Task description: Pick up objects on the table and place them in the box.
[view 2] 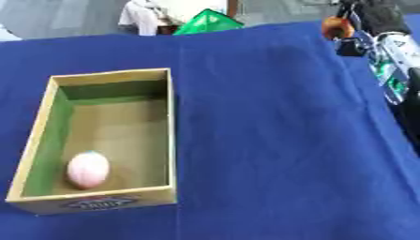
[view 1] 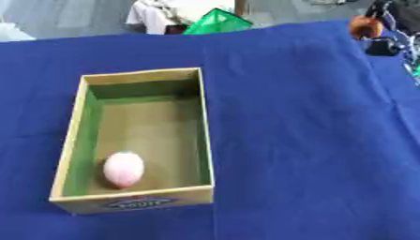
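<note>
The open rectangular cardboard box with green inner walls [view 1: 203,122] sits left of centre on the blue-cloth-covered surface [view 1: 311,140], long axis running from the top of the frame to the bottom. A pink egg-shaped object [view 1: 124,169] lies inside, at its lower end. Open cloth fills the centre and right. At the upper right, the right robot hand [view 2: 354,35] is by a small orange-brown rounded object [view 2: 334,27]; whether it grips is not discernible. The box lies down-left of it. The left robot hand is absent.

A cardboard box [view 1: 139,140] with a green inner lining sits open on the blue-covered tabletop [view 1: 311,140]. A pink egg-shaped object [view 1: 124,169] lies inside at its near end. The right hand [view 1: 367,27] holds an orange-brown object [view 1: 362,24] at the upper right corner.
</note>
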